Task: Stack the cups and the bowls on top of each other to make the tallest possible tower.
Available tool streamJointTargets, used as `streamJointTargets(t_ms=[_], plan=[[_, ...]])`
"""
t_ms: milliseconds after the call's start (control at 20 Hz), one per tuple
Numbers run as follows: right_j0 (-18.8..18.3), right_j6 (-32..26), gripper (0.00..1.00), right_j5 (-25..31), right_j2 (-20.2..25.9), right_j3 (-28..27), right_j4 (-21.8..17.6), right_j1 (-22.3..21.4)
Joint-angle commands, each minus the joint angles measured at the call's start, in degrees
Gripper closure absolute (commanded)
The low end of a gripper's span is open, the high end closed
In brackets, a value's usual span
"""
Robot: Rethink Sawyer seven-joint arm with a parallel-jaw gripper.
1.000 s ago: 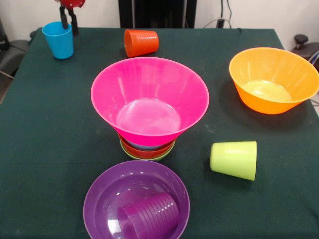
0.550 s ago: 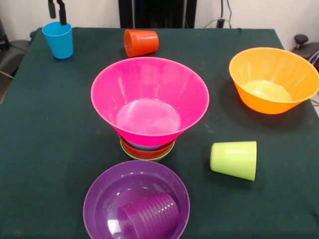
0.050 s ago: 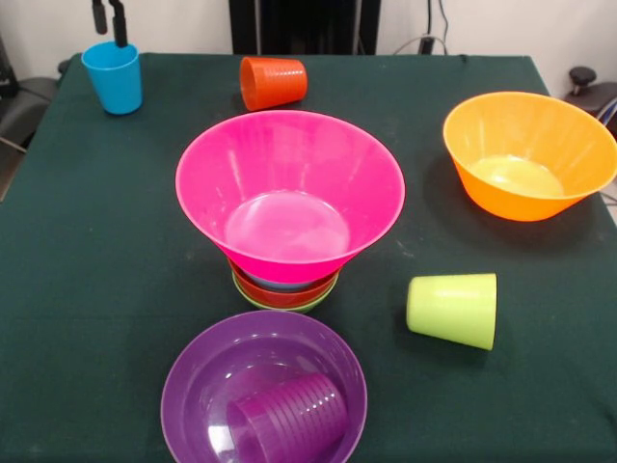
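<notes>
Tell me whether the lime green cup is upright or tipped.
Tipped. The lime green cup lies on its side on the table, rim pointing sideways.

Table cover: a dark green cloth [image 3: 87,251] is spread flat across the table.
Wall: a pale surface [image 3: 482,24] is seen behind.
Right edge: a dark knob-like object [image 3: 582,75], possibly chair hardware.
</notes>
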Motion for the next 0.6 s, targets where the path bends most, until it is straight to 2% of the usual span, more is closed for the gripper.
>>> streamJointTargets(t_ms=[50, 600], plan=[[-0.94, 1.44, 0.0, 1.43, 5.61, 4.0, -3.07, 1.3], [-1.33, 2.61, 0.0, -1.26, 5.65, 4.63, -3.46, 2.66]])
